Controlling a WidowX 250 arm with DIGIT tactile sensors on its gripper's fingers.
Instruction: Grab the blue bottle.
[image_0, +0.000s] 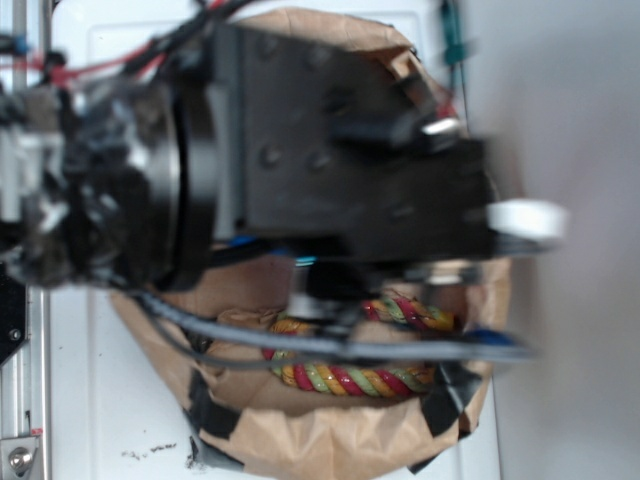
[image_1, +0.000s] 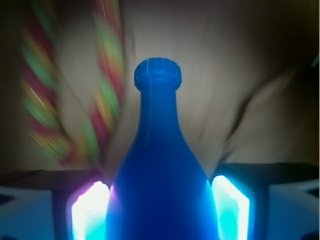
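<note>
Now the gripper (image_1: 159, 200) has its pads set on both sides of the blue bottle (image_1: 159, 170).

Wrist view: the bottle's thick body fills the gap, apparently touching both glowing pads (image_1: 90, 210), neck pointing away; a red-yellow-green rope (image_1: 45, 100) lies blurred to its left on brown paper (image_1: 225, 60).

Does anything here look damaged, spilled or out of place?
Nothing stands out. The blue bottle sits whole between the hand's pads, and the rope lies in the taped paper bowl.
</note>
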